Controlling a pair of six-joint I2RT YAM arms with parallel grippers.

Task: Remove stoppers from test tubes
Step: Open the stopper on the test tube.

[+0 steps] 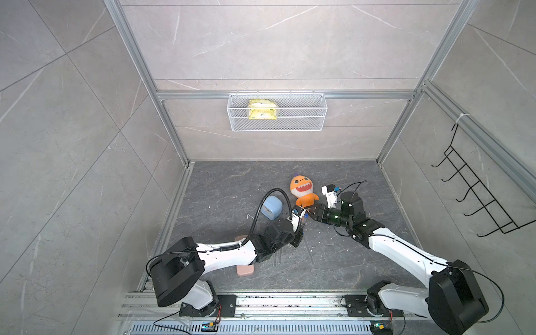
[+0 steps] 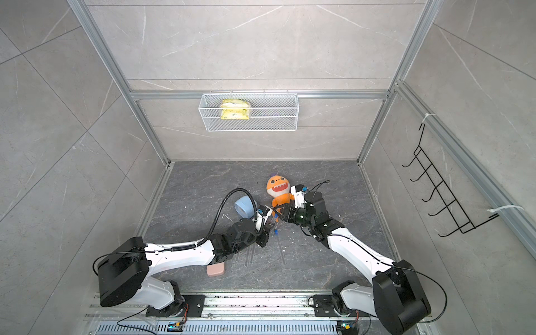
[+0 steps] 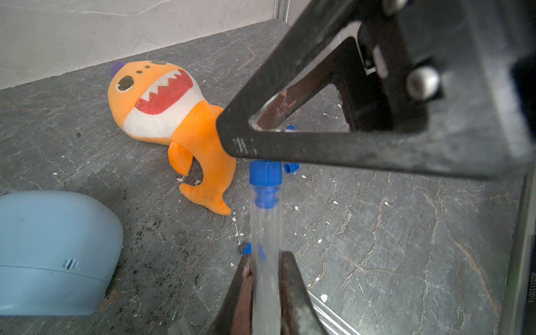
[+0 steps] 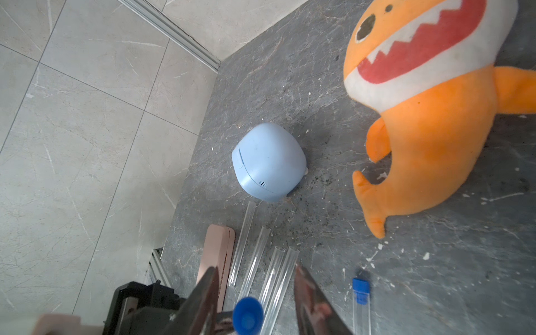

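My left gripper (image 3: 266, 258) is shut on a clear test tube (image 3: 265, 232), which carries a bright blue stopper (image 3: 265, 173) at its far end. In the right wrist view that stopper (image 4: 248, 316) sits between the fingers of my right gripper (image 4: 256, 271), which is open with a gap on each side. Both grippers meet near the floor's middle in a top view, left gripper (image 1: 301, 216) and right gripper (image 1: 311, 214). Several uncapped tubes (image 4: 277, 278) lie side by side on the floor. Another tube lies apart, its stopper (image 4: 361, 287) in place. A loose stopper (image 3: 291, 167) lies by the plush.
An orange shark plush (image 1: 303, 190) lies just behind the grippers. A pale blue rounded cup (image 1: 271, 207) stands to its left, and a pink case (image 1: 245, 269) lies partly under the left arm. A wire basket (image 1: 277, 111) hangs on the back wall, a black hook rack (image 1: 475, 197) on the right.
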